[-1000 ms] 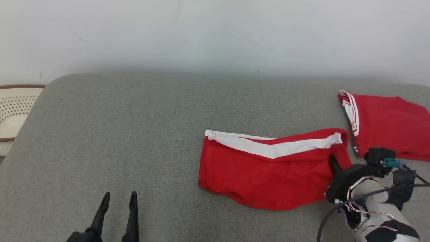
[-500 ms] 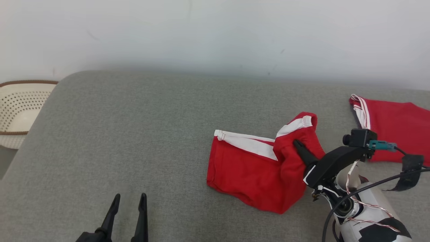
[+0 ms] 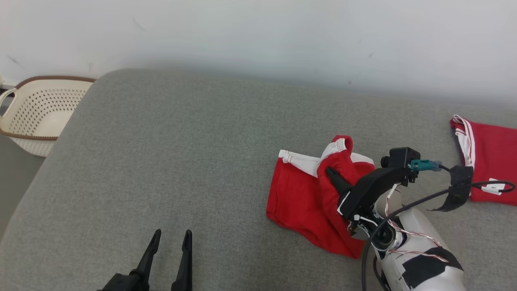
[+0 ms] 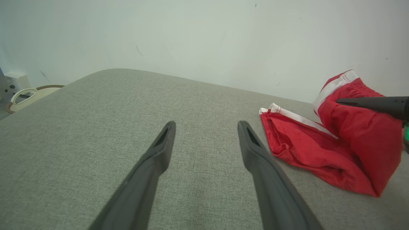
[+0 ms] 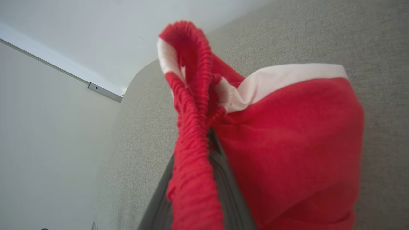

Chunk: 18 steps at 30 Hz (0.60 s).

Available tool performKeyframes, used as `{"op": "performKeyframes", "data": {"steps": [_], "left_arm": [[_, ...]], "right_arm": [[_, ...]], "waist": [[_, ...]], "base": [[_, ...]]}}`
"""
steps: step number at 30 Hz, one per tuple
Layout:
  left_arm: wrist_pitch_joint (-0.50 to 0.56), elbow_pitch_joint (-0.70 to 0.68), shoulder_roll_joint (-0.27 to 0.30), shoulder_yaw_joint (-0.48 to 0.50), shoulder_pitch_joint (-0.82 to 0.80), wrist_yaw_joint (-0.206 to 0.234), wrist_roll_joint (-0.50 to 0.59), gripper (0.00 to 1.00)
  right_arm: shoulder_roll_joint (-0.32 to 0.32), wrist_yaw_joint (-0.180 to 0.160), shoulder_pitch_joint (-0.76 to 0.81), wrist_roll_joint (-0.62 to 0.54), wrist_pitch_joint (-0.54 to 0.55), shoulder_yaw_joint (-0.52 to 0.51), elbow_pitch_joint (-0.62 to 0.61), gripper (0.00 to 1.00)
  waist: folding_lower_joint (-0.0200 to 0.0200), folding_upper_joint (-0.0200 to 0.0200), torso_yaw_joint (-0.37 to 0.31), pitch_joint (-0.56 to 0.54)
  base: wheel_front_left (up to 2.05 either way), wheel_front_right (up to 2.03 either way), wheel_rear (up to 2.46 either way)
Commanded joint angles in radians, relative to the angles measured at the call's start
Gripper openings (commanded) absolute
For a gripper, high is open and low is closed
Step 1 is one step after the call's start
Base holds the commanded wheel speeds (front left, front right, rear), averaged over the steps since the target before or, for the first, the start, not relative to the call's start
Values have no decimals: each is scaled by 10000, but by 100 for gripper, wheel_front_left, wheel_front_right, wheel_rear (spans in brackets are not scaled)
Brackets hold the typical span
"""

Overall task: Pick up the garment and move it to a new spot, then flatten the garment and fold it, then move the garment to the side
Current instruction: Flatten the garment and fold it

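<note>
Red garment [image 3: 301, 198] lies well right of the basket [image 3: 36, 109], one waistband end pinched and lifted by the right tool [image 3: 329, 172]: folding, apparently. Next: lay that end over, release; left tool [image 3: 171, 239] gapes idle.

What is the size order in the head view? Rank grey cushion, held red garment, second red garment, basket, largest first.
1. grey cushion
2. held red garment
3. basket and second red garment: similar, both cropped at the edge, unranked.
</note>
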Motion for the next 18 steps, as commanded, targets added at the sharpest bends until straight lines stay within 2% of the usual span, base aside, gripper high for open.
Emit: {"op": "performKeyframes", "data": {"steps": [1, 7, 17, 18], "left_arm": [[-34, 32, -11, -20, -142, 14, -112, 100], [-34, 109, -35, -242, -281, 24, -146, 100], [-34, 237, -46, -534, -544, 85, -255, 100], [-34, 252, -45, -536, -567, 80, -272, 100]], "right_arm": [[41, 5, -186, -90, -91, 18, 172, 0], [113, 5, -840, -100, -453, 217, 1219, 0], [110, 5, -1535, 20, -1427, 1392, 2421, 0], [112, 5, -1557, 95, -1498, 1476, 2515, 25]], "waist": [[1, -1, 101, 105], [1, -1, 297, 267], [1, -1, 525, 371], [1, -1, 524, 361]], "base": [[0, 0, 0], [0, 0, 0], [0, 0, 0], [0, 0, 0]]}}
